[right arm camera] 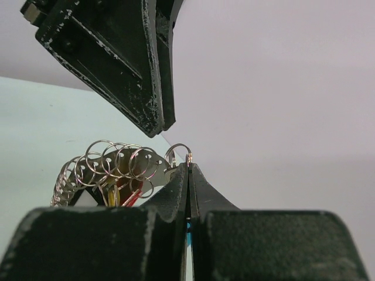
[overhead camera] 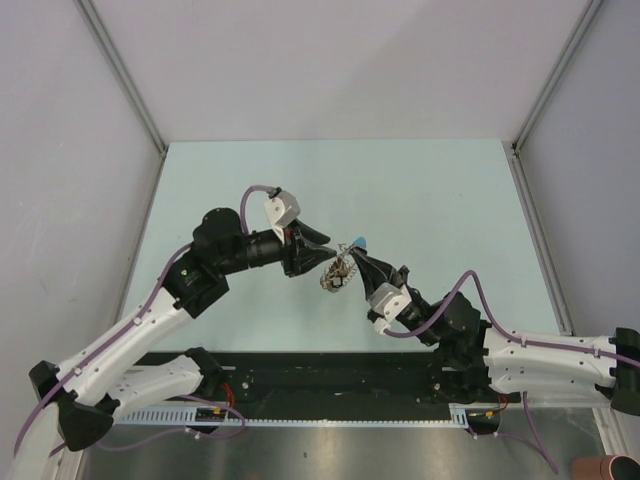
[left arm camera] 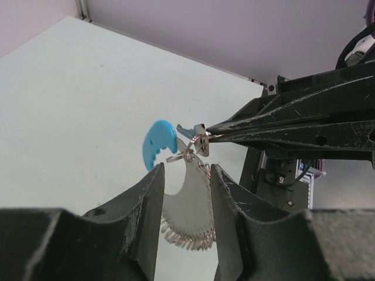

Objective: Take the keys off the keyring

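My right gripper [right arm camera: 188,168] is clamped on the keyring [right arm camera: 111,159] at its small end loop; my left gripper [left arm camera: 185,174] hangs just beside it, jaws apart.

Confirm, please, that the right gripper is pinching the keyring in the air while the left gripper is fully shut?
Not quite: the left gripper is open, its fingers apart in the left wrist view. The right gripper does pinch the keyring in the air.

Right pincer [right arm camera: 188,165] hides part of the keyring [right arm camera: 111,167].
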`<action>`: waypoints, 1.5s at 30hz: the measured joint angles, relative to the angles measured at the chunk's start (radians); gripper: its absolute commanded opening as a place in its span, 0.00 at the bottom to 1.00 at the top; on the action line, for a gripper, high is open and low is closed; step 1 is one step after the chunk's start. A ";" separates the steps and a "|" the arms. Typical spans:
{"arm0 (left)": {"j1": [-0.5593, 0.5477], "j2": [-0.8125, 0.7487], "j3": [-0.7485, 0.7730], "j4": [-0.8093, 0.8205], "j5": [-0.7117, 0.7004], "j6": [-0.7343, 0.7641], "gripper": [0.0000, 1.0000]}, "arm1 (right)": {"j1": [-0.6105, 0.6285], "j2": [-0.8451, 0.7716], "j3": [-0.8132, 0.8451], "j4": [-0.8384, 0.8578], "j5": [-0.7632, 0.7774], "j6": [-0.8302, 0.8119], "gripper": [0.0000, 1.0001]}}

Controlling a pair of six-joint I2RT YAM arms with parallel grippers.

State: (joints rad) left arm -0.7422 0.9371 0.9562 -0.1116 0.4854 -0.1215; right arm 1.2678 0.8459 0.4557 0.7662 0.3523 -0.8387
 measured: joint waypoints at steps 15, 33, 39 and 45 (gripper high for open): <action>0.027 0.038 0.000 0.046 0.215 0.134 0.47 | 0.022 -0.054 0.000 -0.042 -0.061 0.023 0.00; 0.034 0.108 0.034 -0.034 0.358 0.282 0.01 | 0.047 -0.089 -0.001 -0.121 -0.105 0.012 0.00; 0.033 0.100 0.034 -0.053 0.341 0.292 0.00 | 0.066 -0.087 -0.001 -0.133 -0.090 -0.040 0.00; 0.013 0.040 0.004 -0.055 0.225 0.288 0.00 | 0.097 -0.050 -0.001 -0.117 -0.042 -0.119 0.00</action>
State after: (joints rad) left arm -0.7292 0.9771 0.9600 -0.1665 0.7105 0.1661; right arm 1.3643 0.7959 0.4545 0.6487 0.3099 -0.9581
